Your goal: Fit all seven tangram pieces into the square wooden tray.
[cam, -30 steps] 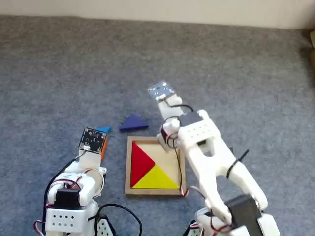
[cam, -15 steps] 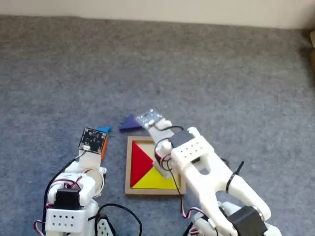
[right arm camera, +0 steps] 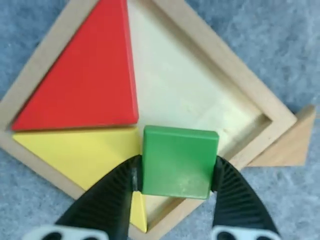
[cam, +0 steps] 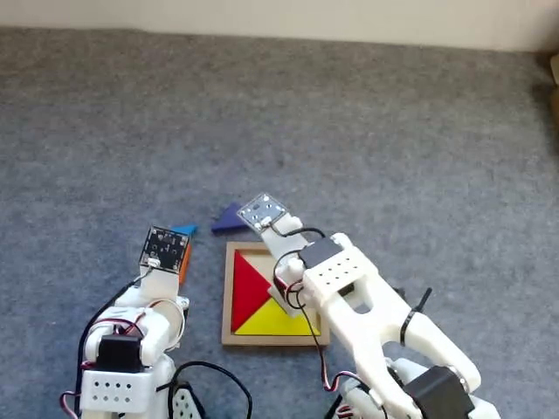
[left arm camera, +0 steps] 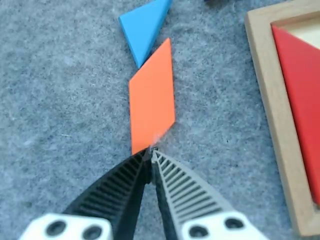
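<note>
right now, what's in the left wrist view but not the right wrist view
Left wrist only: blue triangle, orange parallelogram, and the shut left pincer at the orange piece's corner. Right wrist only: right pincer holding a green square over the tray, a yellow triangle, a tan triangle outside the rim. Both: the tray and the red triangle.

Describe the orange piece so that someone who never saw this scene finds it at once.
Start at the square wooden tray. On the carpet beside it, at the tip of the left gripper, lies the orange piece. Its neighbour, the blue piece, is a triangle; this is a parallelogram.
</note>
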Robot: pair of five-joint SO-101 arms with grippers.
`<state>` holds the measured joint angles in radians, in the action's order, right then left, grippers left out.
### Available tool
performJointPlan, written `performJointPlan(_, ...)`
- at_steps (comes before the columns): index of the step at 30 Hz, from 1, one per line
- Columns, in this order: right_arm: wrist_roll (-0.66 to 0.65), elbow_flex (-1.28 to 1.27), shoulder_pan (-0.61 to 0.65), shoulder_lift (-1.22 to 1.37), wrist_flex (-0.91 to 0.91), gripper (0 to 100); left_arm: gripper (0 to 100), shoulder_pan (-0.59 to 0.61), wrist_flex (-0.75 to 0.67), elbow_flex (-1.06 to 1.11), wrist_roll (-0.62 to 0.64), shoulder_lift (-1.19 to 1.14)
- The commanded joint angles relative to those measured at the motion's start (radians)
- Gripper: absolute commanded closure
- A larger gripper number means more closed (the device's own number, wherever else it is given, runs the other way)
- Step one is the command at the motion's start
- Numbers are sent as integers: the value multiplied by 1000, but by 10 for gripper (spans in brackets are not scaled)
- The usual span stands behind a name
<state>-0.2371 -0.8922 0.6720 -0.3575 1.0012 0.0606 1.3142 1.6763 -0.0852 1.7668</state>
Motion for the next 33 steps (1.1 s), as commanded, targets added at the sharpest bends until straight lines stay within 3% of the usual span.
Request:
performJointPlan(1,-3,12,12,-45,-15,772,992,10,5,21,-6,48)
performJointPlan(26,-8,12,7,-58,65,757,992,10,5,21,-6,48)
performJointPlan(33,-9,12,5,-58,65,905,992,10,5,21,-6,48)
